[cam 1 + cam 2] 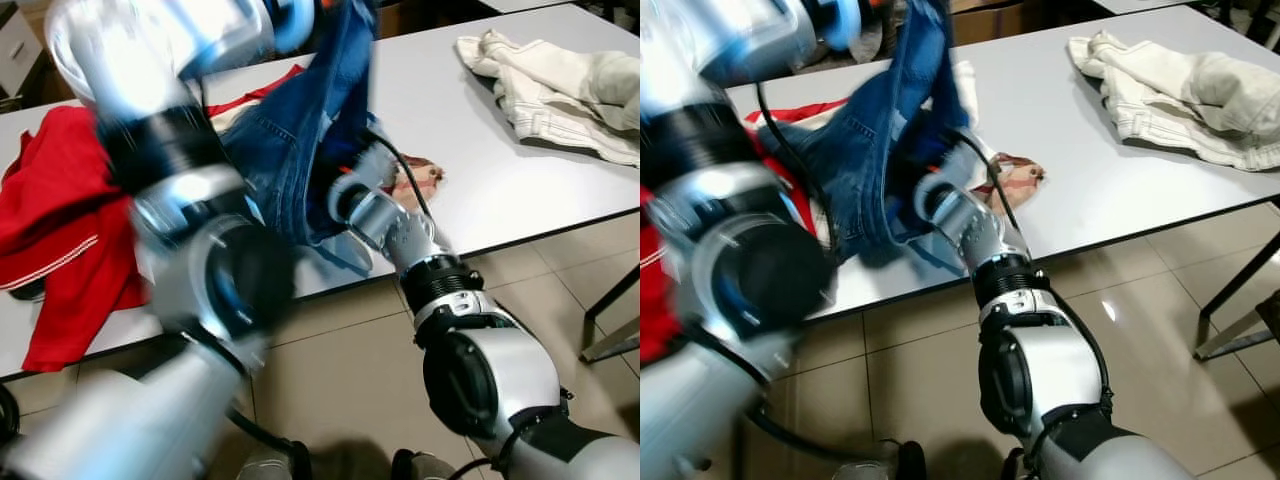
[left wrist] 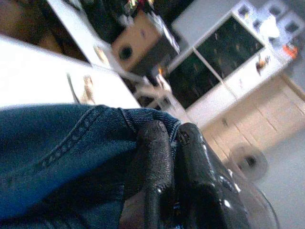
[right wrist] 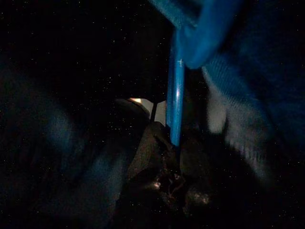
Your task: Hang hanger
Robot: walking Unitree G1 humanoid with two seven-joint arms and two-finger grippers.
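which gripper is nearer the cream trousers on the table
Right. The right gripper is inside the blue jeans mid-table; the left gripper holds them higher, farther from the cream trousers.

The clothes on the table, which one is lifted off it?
The blue denim garment, held up by the left tool; the red garment and cream garment lie flat.

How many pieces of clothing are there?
4 that I can tell: blue jeans held up by the left gripper, a red garment at the table's left, a cream garment far right, a patterned cloth behind the jeans. More may be hidden.
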